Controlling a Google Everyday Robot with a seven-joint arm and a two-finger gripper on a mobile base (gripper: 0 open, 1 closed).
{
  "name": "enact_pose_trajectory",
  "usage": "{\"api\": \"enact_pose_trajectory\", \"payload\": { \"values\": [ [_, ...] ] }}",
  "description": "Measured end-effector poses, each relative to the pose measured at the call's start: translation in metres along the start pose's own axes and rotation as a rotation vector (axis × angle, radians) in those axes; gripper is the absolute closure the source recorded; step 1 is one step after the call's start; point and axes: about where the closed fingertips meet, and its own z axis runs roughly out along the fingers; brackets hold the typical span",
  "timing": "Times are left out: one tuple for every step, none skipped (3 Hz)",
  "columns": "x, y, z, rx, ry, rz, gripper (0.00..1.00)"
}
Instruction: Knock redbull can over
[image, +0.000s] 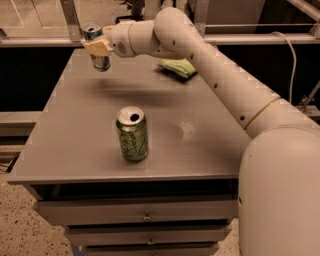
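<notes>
The redbull can (102, 62), slim and blue-and-silver, is held upright above the far left of the grey table (75, 150). My gripper (98, 47) is right against the can's middle, reaching in from the right, and hides part of its side. The can's open top shows above the gripper and its lower part below it. The white arm stretches from the lower right across the table's back.
A wider green can (133, 134) with a scribbled pattern stands upright near the table's front centre. A green bag (177, 67) lies at the back under the arm. Drawers sit below the tabletop. A railing runs behind the table.
</notes>
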Motion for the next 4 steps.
{"api": "enact_pose_trajectory", "payload": {
  "values": [
    [-0.005,0.01,-0.056,-0.068,0.112,-0.082,1.0],
    [0.007,0.015,-0.09,-0.116,0.271,-0.141,1.0],
    [0.026,0.026,-0.114,-0.188,0.462,-0.201,1.0],
    [0.064,0.05,-0.132,-0.323,0.732,-0.283,1.0]
  ]
}}
